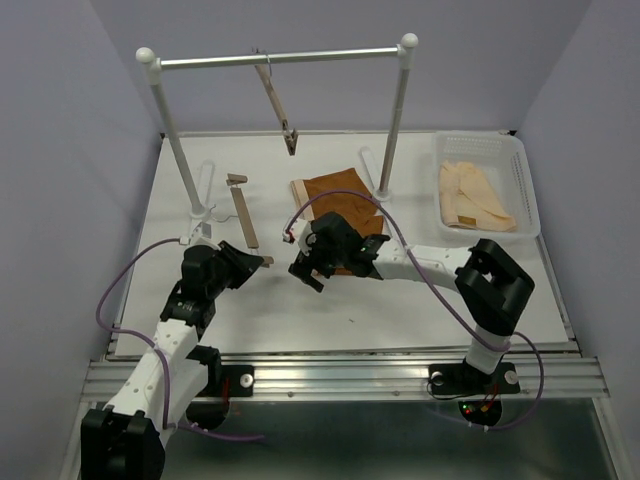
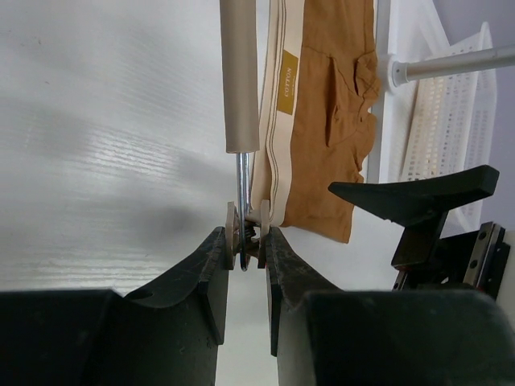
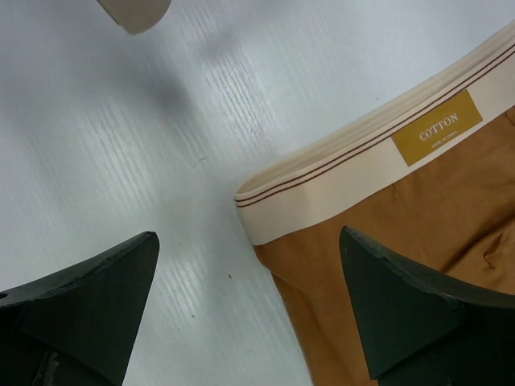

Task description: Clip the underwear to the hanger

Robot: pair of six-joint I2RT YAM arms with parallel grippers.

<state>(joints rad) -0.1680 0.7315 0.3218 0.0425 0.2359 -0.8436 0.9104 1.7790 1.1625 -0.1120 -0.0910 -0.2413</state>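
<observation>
The hanger [image 1: 243,215], a light-wood bar with a metal clip at each end, has its near end raised off the table. My left gripper [image 1: 258,262] is shut on its near clip [image 2: 245,235], squeezing the clip's two plates; the bar [image 2: 240,80] runs away from the fingers. The rust-brown underwear [image 1: 335,195] with a cream waistband lies just right of the hanger, and also shows in the left wrist view [image 2: 326,121]. My right gripper [image 1: 305,272] is open and empty, and its jaws [image 3: 249,297] straddle the waistband's corner [image 3: 265,209] from above.
A second hanger [image 1: 277,100] hangs from the steel rail [image 1: 280,58] on white posts at the back. A white basket [image 1: 523,175] with pale cream garments stands at the back right. The right post's foot [image 1: 383,195] stands beside the underwear.
</observation>
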